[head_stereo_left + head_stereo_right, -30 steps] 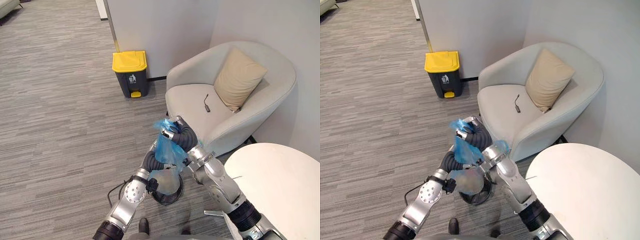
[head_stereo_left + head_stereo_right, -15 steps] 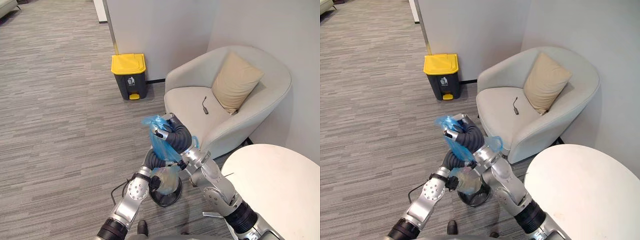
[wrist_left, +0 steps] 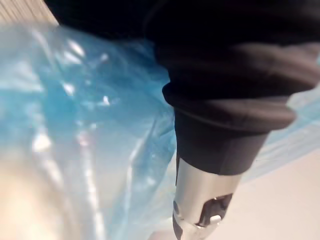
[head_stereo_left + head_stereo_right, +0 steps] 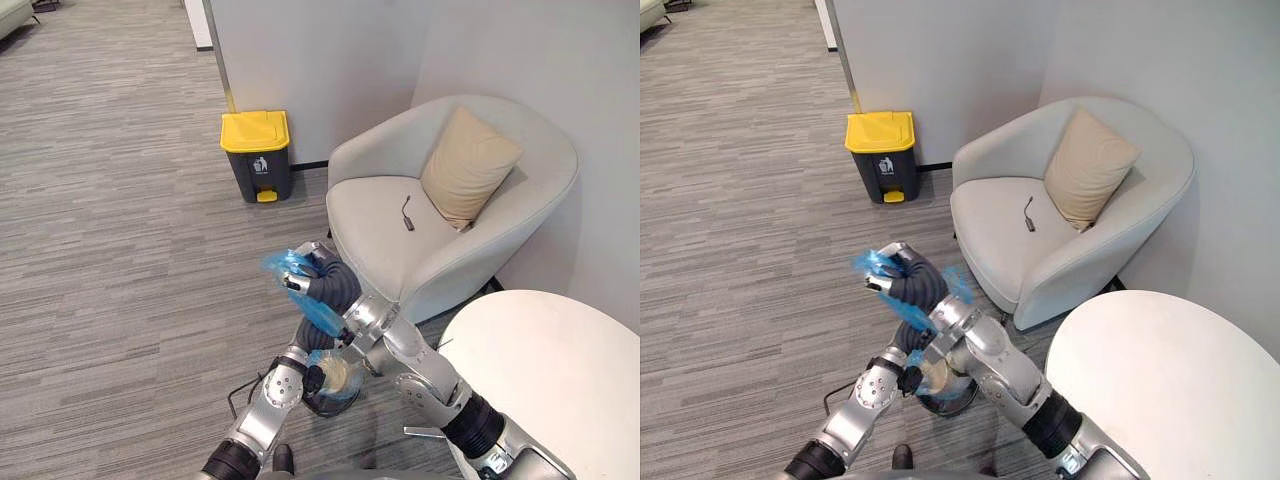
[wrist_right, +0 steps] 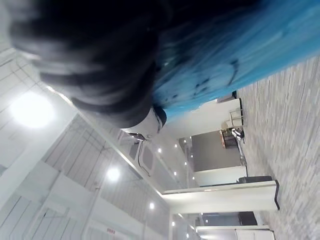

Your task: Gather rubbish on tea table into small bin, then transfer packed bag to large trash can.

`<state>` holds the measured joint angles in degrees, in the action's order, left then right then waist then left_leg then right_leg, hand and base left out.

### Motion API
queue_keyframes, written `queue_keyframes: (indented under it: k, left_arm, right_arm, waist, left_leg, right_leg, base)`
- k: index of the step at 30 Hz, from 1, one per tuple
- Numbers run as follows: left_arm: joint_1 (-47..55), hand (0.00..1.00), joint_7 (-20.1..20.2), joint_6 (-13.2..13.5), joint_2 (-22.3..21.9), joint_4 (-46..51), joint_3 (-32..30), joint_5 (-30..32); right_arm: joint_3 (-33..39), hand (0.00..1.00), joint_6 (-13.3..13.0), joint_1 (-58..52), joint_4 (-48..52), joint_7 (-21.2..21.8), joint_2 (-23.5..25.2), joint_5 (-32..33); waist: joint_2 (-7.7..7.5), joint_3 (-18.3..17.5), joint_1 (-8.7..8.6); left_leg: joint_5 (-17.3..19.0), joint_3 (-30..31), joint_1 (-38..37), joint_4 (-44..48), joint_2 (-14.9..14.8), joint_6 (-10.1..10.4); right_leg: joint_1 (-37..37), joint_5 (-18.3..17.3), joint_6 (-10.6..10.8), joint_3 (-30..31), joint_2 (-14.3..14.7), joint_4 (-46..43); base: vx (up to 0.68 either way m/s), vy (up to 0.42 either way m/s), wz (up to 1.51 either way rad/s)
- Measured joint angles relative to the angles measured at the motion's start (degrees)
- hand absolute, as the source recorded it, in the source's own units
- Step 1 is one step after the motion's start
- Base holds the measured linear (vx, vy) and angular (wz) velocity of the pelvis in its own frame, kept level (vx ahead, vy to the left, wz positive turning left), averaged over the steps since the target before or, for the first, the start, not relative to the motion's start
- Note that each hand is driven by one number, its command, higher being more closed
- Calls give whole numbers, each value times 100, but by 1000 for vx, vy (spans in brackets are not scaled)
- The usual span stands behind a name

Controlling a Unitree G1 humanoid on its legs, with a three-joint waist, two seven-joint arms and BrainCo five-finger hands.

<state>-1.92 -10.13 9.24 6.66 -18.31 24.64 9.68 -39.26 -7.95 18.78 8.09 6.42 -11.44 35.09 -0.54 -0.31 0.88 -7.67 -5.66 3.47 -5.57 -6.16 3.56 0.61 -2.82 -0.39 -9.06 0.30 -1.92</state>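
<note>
The grey floor (image 4: 120,250) carries everything here. In the corner of the room stands an armchair (image 4: 380,215). The white table (image 4: 560,370) shows close on the robot's right. The can (image 4: 257,155) with the yellow lid stands at the foot of the wall, lid down, well apart from the robot with bare floor between.

The bag (image 4: 320,320) of blue film hangs stretched between the right hand above and the bin (image 4: 335,405) on the floor just in front of the robot. Its pale, lumpy bottom sits at the bin's mouth, and I cannot tell whether it is clear of the rim. I judge it light and limp. The plastic is thin and slippery, easy to tear if it snags on the rim or is dragged, and it is likely to swing once it hangs free. The place to hold it is the gathered neck, where the film bunches thick. The belly is a poor place, since the rubbish presses against the skin there.

The right hand (image 4: 300,280) has just that hold: it is curled tight round the neck, with loose blue ends sticking out past it. The left hand (image 4: 318,378) is low, against the bag's belly just above the bin. The film hides how it is set, so I cannot tell whether it grips or merely steadies
</note>
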Motion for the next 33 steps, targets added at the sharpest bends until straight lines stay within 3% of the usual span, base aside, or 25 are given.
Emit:
queue_keyframes:
  k: [13, 14, 22, 33]
  left_arm:
    - [-403, 0, -608, -155, -184, -61, -60, -1]
    - [-432, 100, -658, -158, -188, -79, -60, -1]
    - [-798, 100, -991, -253, -206, -313, -215, -9]
    - [-830, 100, -957, -234, -209, -351, -285, -303]
  right_arm:
    - [-459, 100, 3, 427, -1, -26, 271, 10]
    - [-460, 100, 3, 427, -1, -29, 284, 11]
    - [-636, 100, 3, 437, -1, -153, 332, 29]
    - [-609, 100, 3, 391, -1, -137, 334, 6]
  waist:
    - [-36, -31, 8]
    - [-36, -30, 8]
    - [-35, -30, 9]
    - [-35, -29, -8]
  left_leg:
    - [-37, 40, -21, 0, -74, 57]
    - [-41, 42, -22, 0, -81, 62]
    - [-67, 48, -23, -32, -179, 103]
    - [-67, 42, -9, -30, -178, 110]
  right_leg:
    - [-41, 15, -25, -27, 70, 7]
    - [-42, 17, -29, -27, 78, 7]
    - [-35, 56, -90, -25, 172, 15]
    - [-28, 59, -96, -8, 175, 49]
  base:
    - [0, 0, 0]
    - [0, 0, 0]
    - [-20, -3, -1]
    - [0, 0, 0]
